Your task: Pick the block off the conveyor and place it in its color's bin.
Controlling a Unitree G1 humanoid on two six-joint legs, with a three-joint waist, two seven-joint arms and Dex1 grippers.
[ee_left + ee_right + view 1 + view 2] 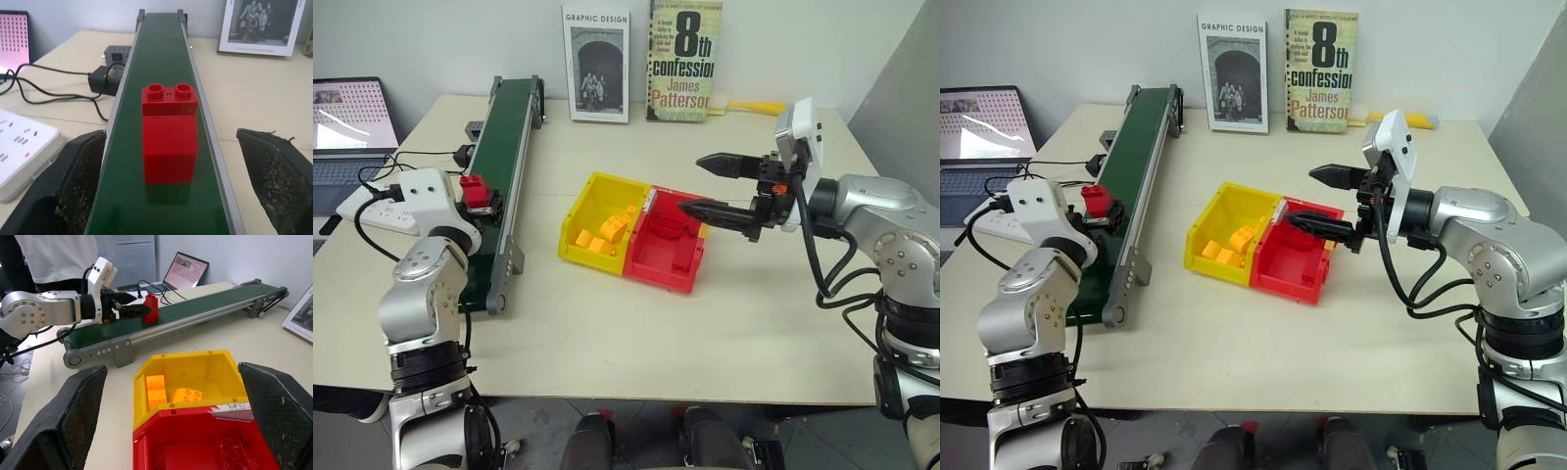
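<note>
The block (169, 134) is standing upright on the conveyor (161, 58), studs up, near the belt's near end and between the two fingers of the left gripper (481, 196). That gripper is being held level along the belt with its jaws wide, one finger on each side of the block and neither touching it in the left wrist view. For a sound pick, the jaws should be kept centred on the block and closed squarely on its flat sides below the studs, so that it is not tipped or pushed along the belt; the lift should be made straight up, clear of the conveyor's grey frame.

Beside the conveyor, on the table (607, 333), the bin (666, 257) is sitting touching a yellow tray (592, 211). The right gripper (720, 186) is hovering over the bin, jaws wide and holding nothing.

Being counted: one red block on the belt, one conveyor, one red bin, one yellow tray, about three orange-yellow bricks (168, 394) in that tray, two books (641, 61) standing beyond the conveyor's far end.
</note>
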